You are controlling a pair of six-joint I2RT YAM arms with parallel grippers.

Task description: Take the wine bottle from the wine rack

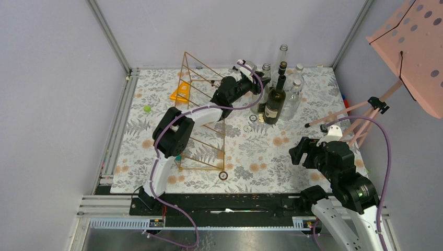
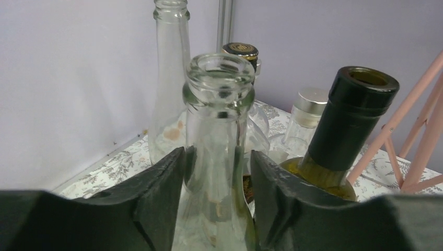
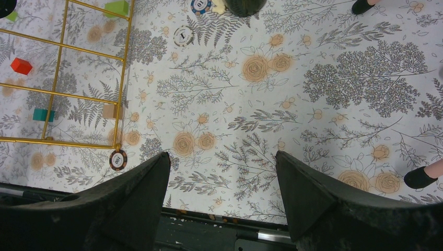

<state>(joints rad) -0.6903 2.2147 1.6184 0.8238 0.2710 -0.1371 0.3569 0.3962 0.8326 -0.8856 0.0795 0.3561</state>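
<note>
The gold wire wine rack (image 1: 203, 169) stands left of centre with no bottle on it; its base also shows in the right wrist view (image 3: 124, 78). My left gripper (image 1: 257, 83) reaches to the back of the table, into a cluster of upright bottles. In the left wrist view it (image 2: 219, 167) is partly open around the neck of a clear glass bottle (image 2: 217, 120), which stands upright. A dark wine bottle (image 1: 273, 104) with a black neck (image 2: 355, 115) stands just to its right. My right gripper (image 3: 223, 162) is open and empty, raised at the near right (image 1: 299, 154).
More clear bottles (image 2: 170, 78) and a capped jar (image 2: 308, 112) stand behind. A pink tripod (image 1: 355, 112) with a perforated panel (image 1: 412, 47) is at the right. Poker chips (image 3: 118, 159), an orange triangle (image 1: 180, 94), a green ball (image 1: 147, 109) and small blocks (image 3: 21, 66) lie around the rack.
</note>
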